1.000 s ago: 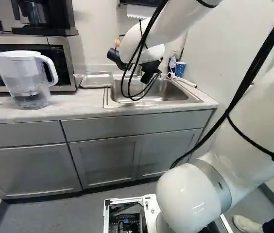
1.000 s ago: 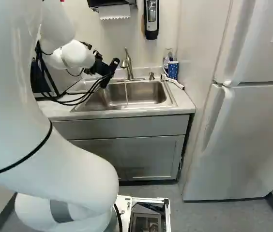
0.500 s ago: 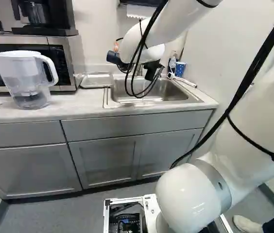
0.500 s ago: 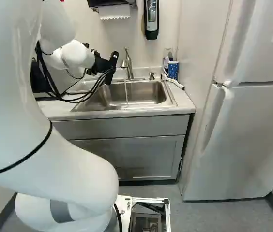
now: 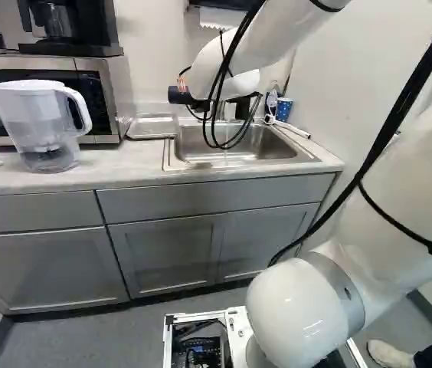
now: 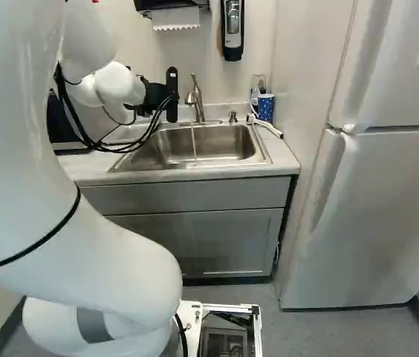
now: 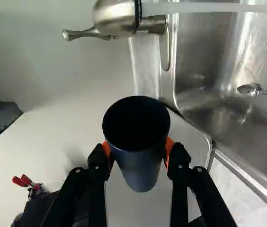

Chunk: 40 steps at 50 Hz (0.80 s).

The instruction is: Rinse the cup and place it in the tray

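Dark-blue tapered cup [image 7: 141,168] is clenched by its sides in the black two-fingered gripper [image 7: 138,155], mouth uncovered, presumably so the clear running water [image 7: 195,8] can enter

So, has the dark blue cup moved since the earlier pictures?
Yes: in the left base view the dark blue cup, held in the gripper and moving with the arm, has dipped lower.

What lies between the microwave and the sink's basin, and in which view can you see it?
The tray lies between the microwave and the basin; the left base view shows it.
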Motion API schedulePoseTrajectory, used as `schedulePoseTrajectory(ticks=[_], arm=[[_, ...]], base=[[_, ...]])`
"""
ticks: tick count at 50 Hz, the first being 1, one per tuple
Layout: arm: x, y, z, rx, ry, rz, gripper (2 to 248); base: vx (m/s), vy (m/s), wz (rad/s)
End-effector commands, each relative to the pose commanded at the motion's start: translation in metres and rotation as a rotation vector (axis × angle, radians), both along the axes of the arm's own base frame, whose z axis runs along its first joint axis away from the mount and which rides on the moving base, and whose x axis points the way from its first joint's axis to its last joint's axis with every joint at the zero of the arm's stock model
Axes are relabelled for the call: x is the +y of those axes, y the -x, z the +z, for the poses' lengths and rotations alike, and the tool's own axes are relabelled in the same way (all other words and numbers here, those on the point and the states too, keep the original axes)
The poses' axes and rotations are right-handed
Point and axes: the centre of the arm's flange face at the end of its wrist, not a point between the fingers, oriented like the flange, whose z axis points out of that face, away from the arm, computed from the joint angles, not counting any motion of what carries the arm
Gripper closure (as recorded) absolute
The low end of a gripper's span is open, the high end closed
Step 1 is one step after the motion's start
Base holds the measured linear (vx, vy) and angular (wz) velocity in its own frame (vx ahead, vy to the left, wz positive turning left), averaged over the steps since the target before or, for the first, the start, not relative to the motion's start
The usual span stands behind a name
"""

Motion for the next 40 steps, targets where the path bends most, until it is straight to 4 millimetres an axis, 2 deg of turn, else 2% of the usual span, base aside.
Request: schedulePoseTrajectory(ticks=[40], arm=[[0.0000, 0.0000, 0.0000, -0.109, 0.386, 0.128, 128]], base=[[0.000, 0.000, 0.000]])
